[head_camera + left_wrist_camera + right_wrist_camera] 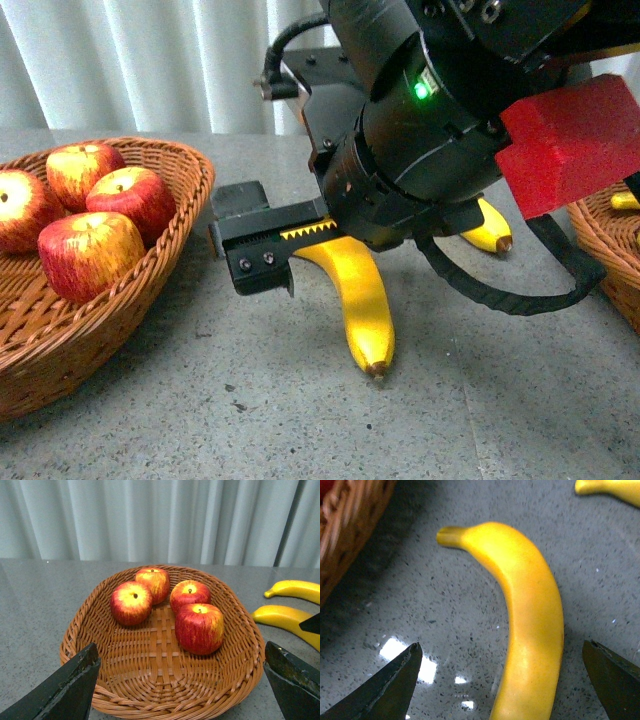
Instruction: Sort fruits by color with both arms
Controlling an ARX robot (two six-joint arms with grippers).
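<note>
Several red apples streaked with yellow (pixel 90 255) lie in the left wicker basket (pixel 185 185). A yellow banana (pixel 365 300) lies on the grey table, and my right gripper (pixel 245 235) hangs open right over its stem end. In the right wrist view the banana (pixel 530 610) runs between the spread fingers of the right gripper (pixel 500 647), untouched. A second banana (pixel 488 230) lies behind the arm. My left gripper (pixel 180 647) stands open in front of the apple basket (pixel 165 705), holding nothing; the apples (pixel 199 628) sit at the basket's far side.
A second wicker basket (pixel 610 250) stands at the right edge with a yellow banana (pixel 625 200) inside. The right arm's black body and red block (pixel 570 140) fill the upper middle of the front view. White curtains hang behind the table.
</note>
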